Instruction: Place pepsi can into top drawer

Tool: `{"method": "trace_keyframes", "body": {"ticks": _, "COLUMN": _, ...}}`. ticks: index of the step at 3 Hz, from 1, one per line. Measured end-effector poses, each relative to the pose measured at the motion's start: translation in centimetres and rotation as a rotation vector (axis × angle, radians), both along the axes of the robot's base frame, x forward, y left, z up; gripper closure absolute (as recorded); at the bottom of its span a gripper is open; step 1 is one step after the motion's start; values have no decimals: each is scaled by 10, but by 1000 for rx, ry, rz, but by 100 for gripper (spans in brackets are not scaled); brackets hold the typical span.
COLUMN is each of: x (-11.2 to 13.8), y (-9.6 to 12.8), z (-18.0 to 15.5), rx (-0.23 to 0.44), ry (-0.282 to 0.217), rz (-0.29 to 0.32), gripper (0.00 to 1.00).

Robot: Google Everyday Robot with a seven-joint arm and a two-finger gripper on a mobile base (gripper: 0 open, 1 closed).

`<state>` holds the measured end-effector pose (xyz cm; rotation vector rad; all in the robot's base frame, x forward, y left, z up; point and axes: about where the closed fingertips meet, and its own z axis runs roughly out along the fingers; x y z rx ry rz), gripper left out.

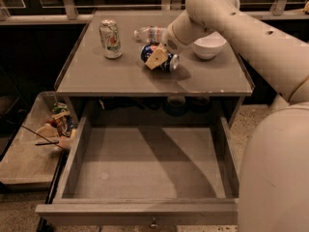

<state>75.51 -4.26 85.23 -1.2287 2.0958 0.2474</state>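
The pepsi can [166,61] is dark blue with a silver end and lies on its side on the grey table top [120,76], near the middle. My gripper [157,58] is down at the can, with its tan tip over the can's left half. The arm reaches in from the upper right. The top drawer [149,163] is pulled fully open below the table top. Its flat grey bottom is bare, and the small metal knob [153,222] shows at the front edge.
A pale green-and-white can [111,37] stands upright at the back left of the table top. A clear plastic bottle [149,33] lies behind the pepsi can. A white bowl [208,45] sits at the back right. A low tray [24,163] with clutter lies at the left.
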Motion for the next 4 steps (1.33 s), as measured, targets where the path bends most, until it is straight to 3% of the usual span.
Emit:
{"method": "trace_keyframes", "body": {"ticks": 1, "x": -19, "y": -6, "z": 22, "rx": 26, "ry": -32, "rz": 37, "gripper": 100}}
{"method": "trace_keyframes", "body": {"ticks": 2, "x": -51, "y": -22, "z": 47, "rx": 108, "ry": -69, "rz": 54, "gripper": 100}}
{"method": "trace_keyframes", "body": {"ticks": 4, "x": -116, "y": -61, "z": 77, "rx": 364, "ry": -128, "rz": 4, "gripper": 100}}
